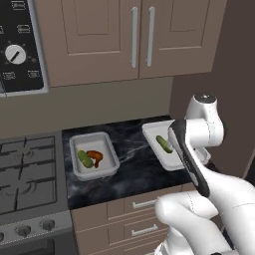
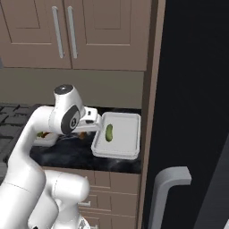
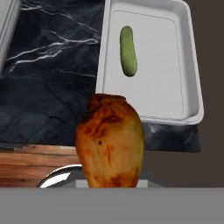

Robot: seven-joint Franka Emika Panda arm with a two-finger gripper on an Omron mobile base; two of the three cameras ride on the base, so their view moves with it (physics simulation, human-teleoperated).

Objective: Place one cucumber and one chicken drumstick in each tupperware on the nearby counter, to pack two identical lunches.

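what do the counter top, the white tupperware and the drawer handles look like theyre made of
Counter: looks like polished black stone, marble-like, going by the white veins.
Tupperware: probably smooth matte plastic; plain white, rounded corners, raised rim, no glare.
Drawer handles: seemingly brushed metal; pale silver bars on brown wood-look fronts. All rendered, so the look is the sole clue.

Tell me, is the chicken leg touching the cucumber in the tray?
Apart. In the hand view the chicken drumstick sits in front of the tupperware, and white tray floor shows between it and the cucumber.
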